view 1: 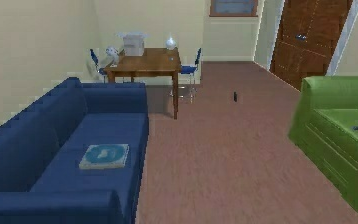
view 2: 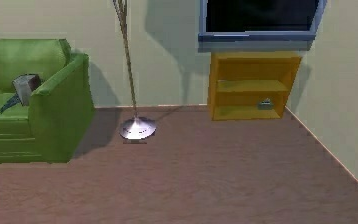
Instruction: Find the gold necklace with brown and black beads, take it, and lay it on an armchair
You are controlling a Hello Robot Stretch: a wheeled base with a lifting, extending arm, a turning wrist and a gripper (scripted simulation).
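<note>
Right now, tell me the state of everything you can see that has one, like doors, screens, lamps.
Door: shut.
Screen: dark.
Floor lamp: upright on its base.
Book: closed, flat on the blue sofa.
Green armchair: a small grey thing lies on its seat.
Yellow shelf: open-fronted, a small object on one shelf.

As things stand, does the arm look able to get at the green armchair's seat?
Probably not yet. The green armchair sits at the arm side view's left edge, across bare floor, a floor lamp beside it. Nothing blocks the way; driving closer should do.
</note>
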